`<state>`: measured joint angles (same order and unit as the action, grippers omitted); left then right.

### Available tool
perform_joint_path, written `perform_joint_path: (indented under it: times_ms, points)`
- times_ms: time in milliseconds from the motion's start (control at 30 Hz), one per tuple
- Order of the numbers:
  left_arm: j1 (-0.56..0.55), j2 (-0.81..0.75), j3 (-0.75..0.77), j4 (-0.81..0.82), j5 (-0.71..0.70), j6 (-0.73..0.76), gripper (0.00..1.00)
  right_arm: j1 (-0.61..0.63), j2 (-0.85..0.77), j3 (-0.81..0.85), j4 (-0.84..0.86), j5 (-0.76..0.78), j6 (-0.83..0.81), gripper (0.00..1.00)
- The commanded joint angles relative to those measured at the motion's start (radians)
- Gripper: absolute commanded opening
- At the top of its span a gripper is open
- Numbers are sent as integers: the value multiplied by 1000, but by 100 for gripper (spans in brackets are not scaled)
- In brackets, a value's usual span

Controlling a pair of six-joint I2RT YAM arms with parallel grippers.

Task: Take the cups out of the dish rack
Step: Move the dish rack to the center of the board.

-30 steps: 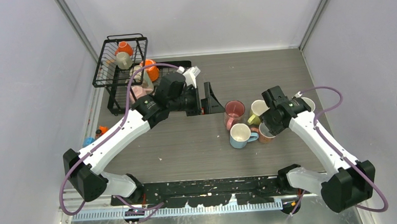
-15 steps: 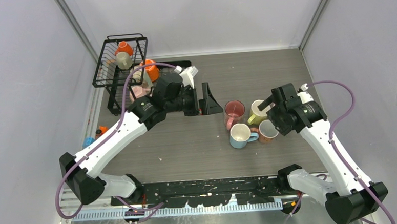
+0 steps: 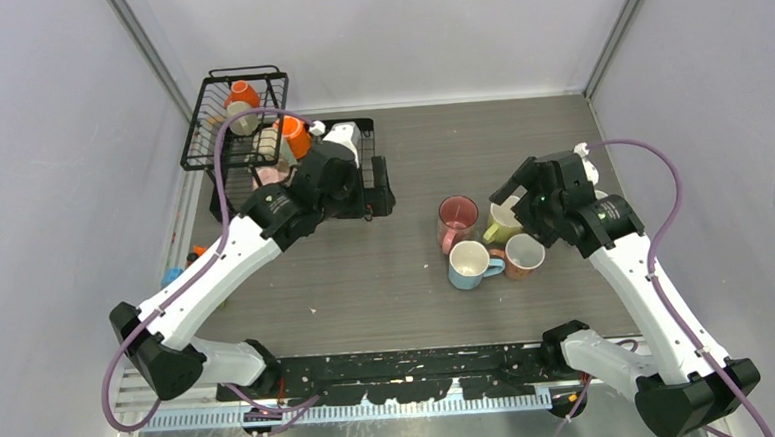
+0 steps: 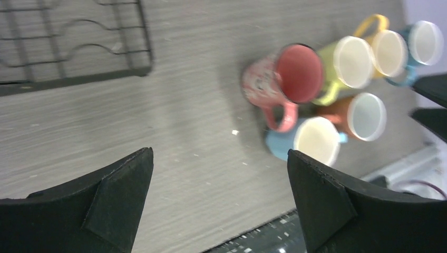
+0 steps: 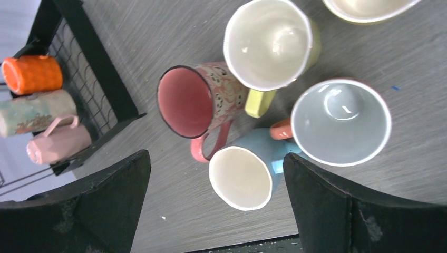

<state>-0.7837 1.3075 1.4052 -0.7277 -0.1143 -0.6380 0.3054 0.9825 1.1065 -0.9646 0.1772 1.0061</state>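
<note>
Your right gripper (image 3: 527, 183) just released the brown cup (image 3: 524, 255), well right of the dish rack (image 3: 196, 138); its jaws are wide, empty. Left gripper (image 3: 377, 187), wide and empty too, swung back beside the rack. Orange cup (image 3: 296, 138) and others wait inside.

Left arm (image 3: 245, 248) hides part of dish rack (image 3: 202, 138) and rack cups (image 3: 296, 138). Left wrist view: table cups (image 4: 300, 74) blurred. Right wrist view: one pale cup (image 5: 369, 8) cut by top edge.

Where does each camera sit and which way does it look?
Top external: overhead at the near edge, facing down on the table and dish rack; left arm, right arm show.
Left wrist: faces down on the cups; open left gripper shows.
Right wrist: above the cups, facing down; open right gripper shows.
Shared by all: the pink mug.
</note>
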Motion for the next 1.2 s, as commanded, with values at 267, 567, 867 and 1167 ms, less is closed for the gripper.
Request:
perform_joint_path:
  times_ms: [267, 567, 867, 1167]
  points:
    - [8, 274, 127, -24, -594, 118, 100, -2, 21, 14, 164, -163, -103, 100]
    - [129, 512, 261, 14, -542, 131, 100, -2, 0, -9, 174, -218, -119, 100]
    - [210, 710, 397, -28, -458, 135, 100, -3, -20, -21, 165, -228, -130, 100]
    - [220, 794, 421, -62, -378, 139, 100, -2, -23, -40, 171, -239, -133, 100]
